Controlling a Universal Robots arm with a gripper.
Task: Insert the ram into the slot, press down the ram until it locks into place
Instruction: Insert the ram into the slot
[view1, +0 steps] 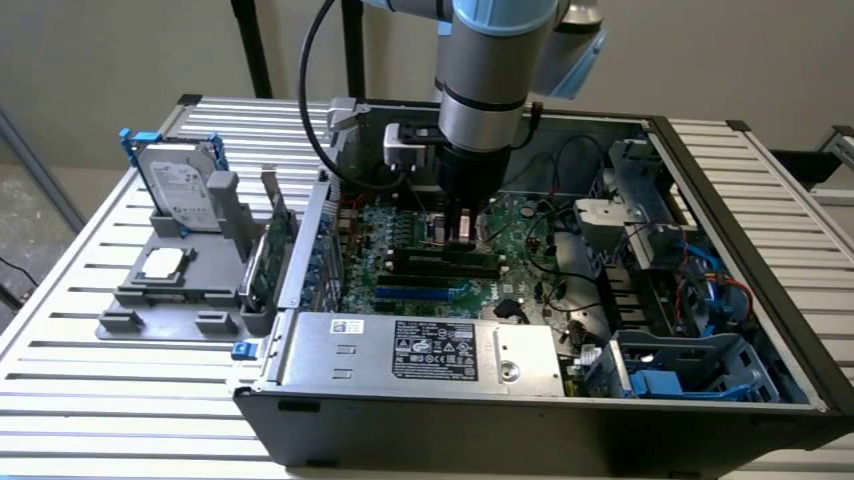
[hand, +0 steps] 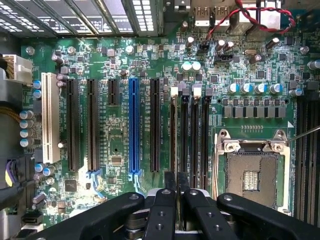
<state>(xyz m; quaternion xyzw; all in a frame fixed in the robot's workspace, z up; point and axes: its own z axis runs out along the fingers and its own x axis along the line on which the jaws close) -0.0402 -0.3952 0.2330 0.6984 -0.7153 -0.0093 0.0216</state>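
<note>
Pincer (hand: 176, 181) clamped, thin green ram (hand: 173, 132) edge-on

The premises presented as a robotics lab or test workshop. A slatted aluminium table (view1: 80, 300) carried an opened computer case (view1: 534, 420) and, to its left, a grey fixture (view1: 160, 290) holding a hard drive (view1: 180, 185). An industrial robot arm (view1: 487, 90) stood over the case, with a plain wall (view1: 107, 50) at the far side.

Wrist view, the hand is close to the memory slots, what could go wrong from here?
Four identical slots lie side by side, so the hand could come down on the wrong one or between two. The open processor socket sits right beside them; a sideways slip might strike it.
</note>
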